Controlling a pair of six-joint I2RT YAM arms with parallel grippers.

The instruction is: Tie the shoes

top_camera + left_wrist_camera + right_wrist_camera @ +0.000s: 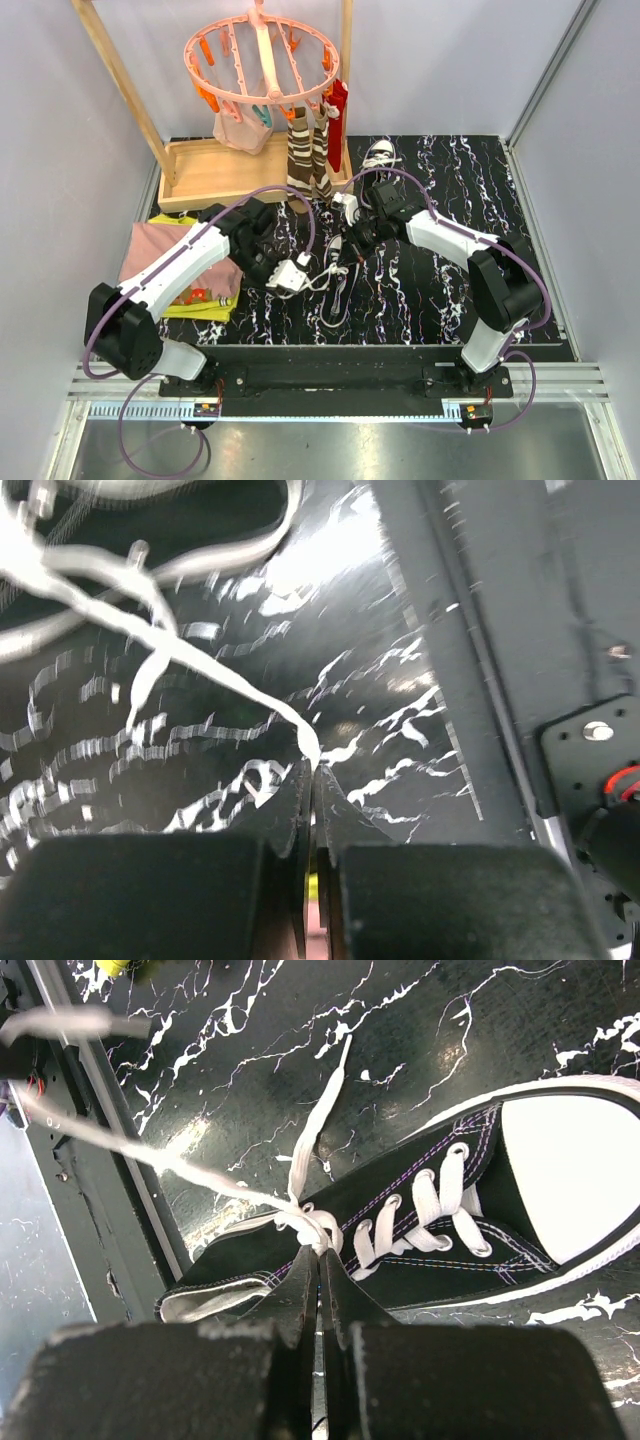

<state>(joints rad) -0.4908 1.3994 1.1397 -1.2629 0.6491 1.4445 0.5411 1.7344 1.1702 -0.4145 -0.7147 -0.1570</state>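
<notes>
Shoes: one black sneaker [440,1210] lay mid-mat [450,290] between my arms, and the other sneaker [380,154] sat at the back by the wooden tray [220,170]. My right pincer [318,1260] was pinched tight on the lace [310,1222] right at the eyelets. My left pincer [312,775] was clamped on a lace end [230,680] stretched out sideways.

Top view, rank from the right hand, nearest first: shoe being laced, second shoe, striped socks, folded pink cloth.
From the right hand:
1. shoe being laced, right under it.
2. second shoe, behind it, and striped socks, hanging behind-left: too close to call.
3. folded pink cloth, far left.
</notes>
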